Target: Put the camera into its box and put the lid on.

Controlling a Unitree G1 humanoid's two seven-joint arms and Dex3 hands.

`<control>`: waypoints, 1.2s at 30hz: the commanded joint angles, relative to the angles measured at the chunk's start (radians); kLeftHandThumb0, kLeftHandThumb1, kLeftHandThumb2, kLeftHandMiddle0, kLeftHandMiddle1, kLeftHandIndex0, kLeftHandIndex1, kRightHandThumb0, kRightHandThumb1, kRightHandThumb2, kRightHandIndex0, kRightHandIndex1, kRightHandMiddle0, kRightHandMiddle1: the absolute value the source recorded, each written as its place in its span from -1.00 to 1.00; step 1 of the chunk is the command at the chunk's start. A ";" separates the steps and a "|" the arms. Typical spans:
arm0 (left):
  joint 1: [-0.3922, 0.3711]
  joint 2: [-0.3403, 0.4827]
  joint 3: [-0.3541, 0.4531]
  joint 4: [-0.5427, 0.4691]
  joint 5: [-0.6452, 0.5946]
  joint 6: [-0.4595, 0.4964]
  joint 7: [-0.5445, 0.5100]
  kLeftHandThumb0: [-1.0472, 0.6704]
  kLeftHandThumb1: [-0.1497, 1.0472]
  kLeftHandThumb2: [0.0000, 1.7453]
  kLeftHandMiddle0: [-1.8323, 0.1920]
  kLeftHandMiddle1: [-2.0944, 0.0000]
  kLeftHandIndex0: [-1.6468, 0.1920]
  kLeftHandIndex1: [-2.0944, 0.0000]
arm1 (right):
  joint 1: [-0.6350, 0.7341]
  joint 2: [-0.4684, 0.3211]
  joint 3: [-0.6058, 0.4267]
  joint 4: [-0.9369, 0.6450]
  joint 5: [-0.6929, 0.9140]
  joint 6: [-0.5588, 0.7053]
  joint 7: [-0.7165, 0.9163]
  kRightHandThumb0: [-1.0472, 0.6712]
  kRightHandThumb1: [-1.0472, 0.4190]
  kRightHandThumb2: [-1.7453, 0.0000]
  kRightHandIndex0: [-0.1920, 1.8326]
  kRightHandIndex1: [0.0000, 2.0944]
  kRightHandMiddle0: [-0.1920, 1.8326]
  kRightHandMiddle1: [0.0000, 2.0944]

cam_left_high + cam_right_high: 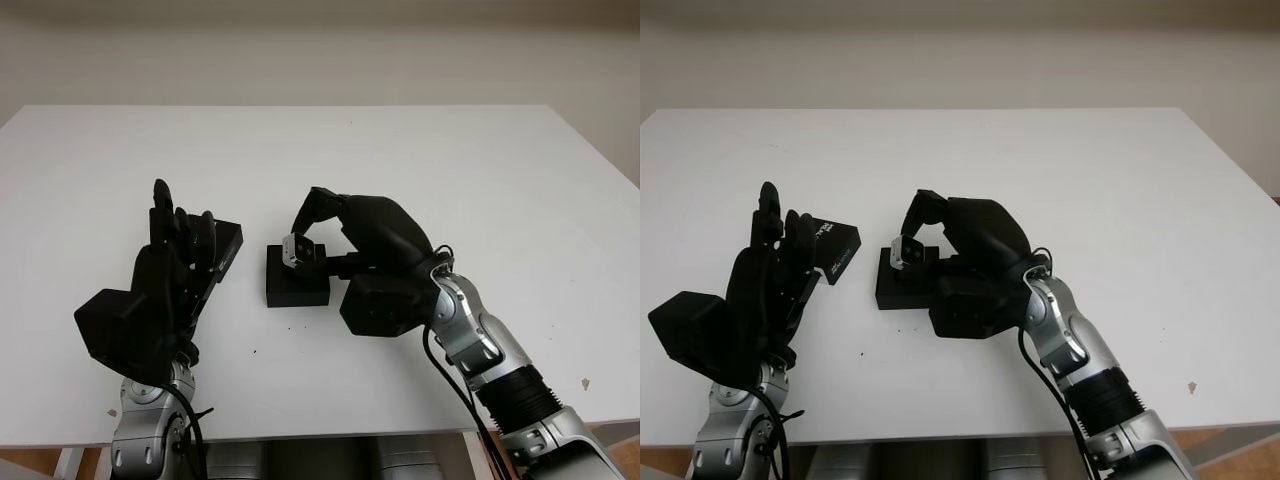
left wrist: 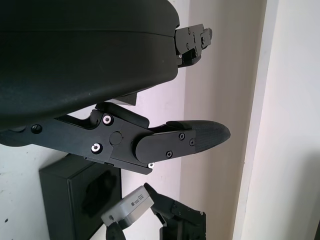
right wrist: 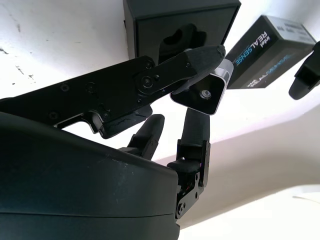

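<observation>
The small silver camera (image 1: 297, 250) is pinched in the fingertips of my right hand (image 1: 308, 232), which is shut on it. It hangs just above the open black box (image 1: 296, 284), over the box's far part; the shaped recess of the box (image 3: 176, 30) lies right behind the camera (image 3: 204, 93). The black lid (image 1: 227, 243), printed with white lettering (image 3: 260, 54), lies tilted on the table left of the box. My left hand (image 1: 180, 228) is open and upright next to the lid, in front of it, holding nothing.
The white table (image 1: 450, 170) stretches wide behind and to the right of both hands. Its front edge (image 1: 330, 432) runs close below my forearms. A pale wall stands beyond the table's far edge.
</observation>
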 commanded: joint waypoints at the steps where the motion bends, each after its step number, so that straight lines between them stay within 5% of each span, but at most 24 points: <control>1: -0.027 -0.009 -0.007 0.010 -0.003 -0.013 0.002 -0.47 1.00 -0.44 0.96 0.96 0.98 0.96 | -0.033 -0.010 -0.007 -0.035 -0.005 0.013 0.016 -0.26 -1.00 0.87 -0.37 -0.35 -0.29 1.00; 20: -0.026 -0.044 -0.020 0.035 0.002 -0.040 0.018 -0.45 1.00 -0.43 0.97 0.95 0.99 0.96 | -0.102 -0.028 0.082 0.054 -0.187 0.003 -0.029 -0.26 -1.00 0.83 -0.31 -0.29 -0.37 0.99; 36: -0.025 -0.053 -0.023 0.049 -0.004 -0.053 0.022 -0.46 1.00 -0.45 0.97 0.95 0.99 0.95 | -0.111 -0.023 0.114 0.008 -0.225 0.072 0.082 -0.28 -0.99 0.92 -0.36 0.00 -0.35 0.99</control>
